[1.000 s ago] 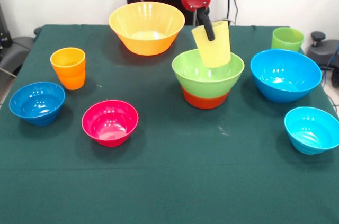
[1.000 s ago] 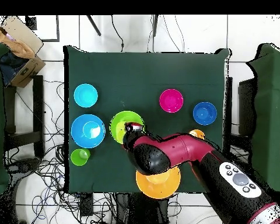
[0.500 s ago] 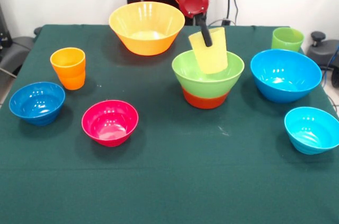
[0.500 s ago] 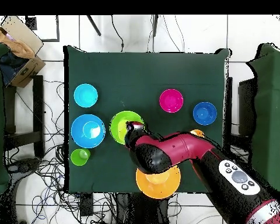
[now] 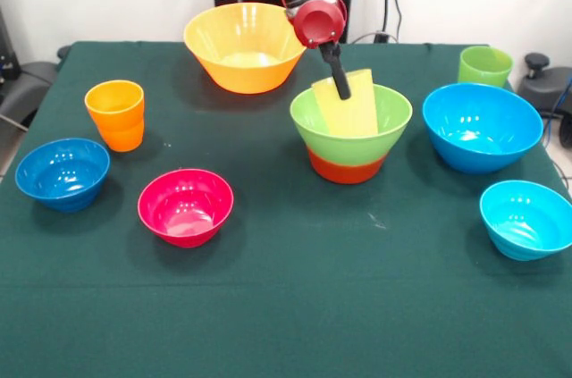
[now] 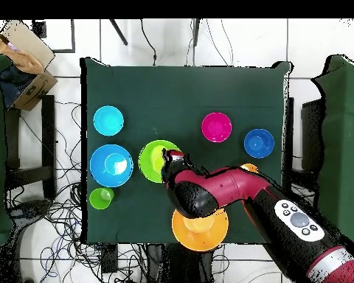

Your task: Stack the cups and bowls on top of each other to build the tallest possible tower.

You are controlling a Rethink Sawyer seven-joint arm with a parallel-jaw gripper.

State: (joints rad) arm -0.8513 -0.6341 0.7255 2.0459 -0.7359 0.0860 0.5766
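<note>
Pale yellow cup [image 5: 350,108] down inside the light green bowl [image 5: 351,130], tilted, rim leaning toward the far side, lower part hidden behind the bowl's near wall. Gripped at the rim by the gripper [image 5: 340,77]: one dark finger [image 5: 338,74] down the outer wall facing the front camera, the other presumably inside, out of sight. Closed on the cup, then, not yet let go. Whether the base sits flat on the bowl's floor: cannot tell.

Glossy thin plastic, so probably light, stiff enough for a rim pinch, and slick; likely to slide or tip once released while leaning. Best taken across the wall just below the rim, as here, or squarely round the ribbed body.

Light green bowl nested in the orange-red bowl [image 5: 345,167], only a band of the latter showing beneath; together a low tower near the table's middle.

Further out, well apart on the dark green cloth [image 5: 295,289]: big yellow-orange bowl [image 5: 248,46], big blue bowl [image 5: 482,127], small cyan bowl [image 5: 526,218], light green cup [image 5: 485,66], orange cup [image 5: 115,114], small dark blue bowl [image 5: 63,173], magenta bowl [image 5: 186,206]. All upright, open side up.

From overhead, arm [image 6: 231,193] covering part of the cup and part of the green bowl.
</note>
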